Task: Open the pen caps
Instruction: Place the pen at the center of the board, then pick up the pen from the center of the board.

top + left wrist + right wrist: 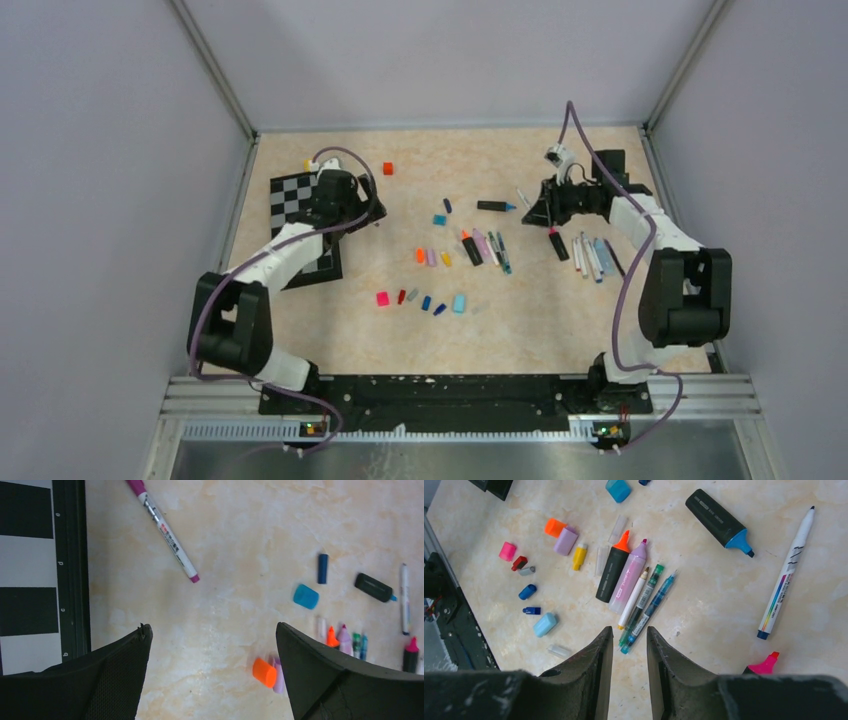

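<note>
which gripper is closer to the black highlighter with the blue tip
Right. The right gripper sits just right of the highlighter; the left gripper is far off to its left, by the checkerboard.

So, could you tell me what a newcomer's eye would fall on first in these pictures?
The bright scatter of loose pen caps in pink, orange, blue and yellow at mid-table stands out first, with a row of uncapped pens lying beside them. Next comes the black-and-white checkerboard at the left, where the left gripper hovers wide open by its edge.
</note>
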`<act>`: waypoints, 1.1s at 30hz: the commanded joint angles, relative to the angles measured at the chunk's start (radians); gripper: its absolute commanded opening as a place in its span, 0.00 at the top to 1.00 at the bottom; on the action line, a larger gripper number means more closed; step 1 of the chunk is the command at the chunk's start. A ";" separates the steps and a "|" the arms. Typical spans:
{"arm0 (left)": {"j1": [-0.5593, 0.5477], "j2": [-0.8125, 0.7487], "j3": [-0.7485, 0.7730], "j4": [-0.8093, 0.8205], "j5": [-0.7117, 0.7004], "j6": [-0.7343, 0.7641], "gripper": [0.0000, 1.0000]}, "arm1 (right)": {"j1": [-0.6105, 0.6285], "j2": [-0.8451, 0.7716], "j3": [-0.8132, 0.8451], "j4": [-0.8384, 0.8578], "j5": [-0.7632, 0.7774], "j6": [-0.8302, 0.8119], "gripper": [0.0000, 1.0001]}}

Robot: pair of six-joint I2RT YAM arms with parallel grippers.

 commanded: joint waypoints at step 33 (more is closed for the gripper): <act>0.016 0.737 0.809 -0.577 -0.240 -0.078 0.59 | -0.079 -0.025 -0.049 0.093 -0.168 0.003 0.70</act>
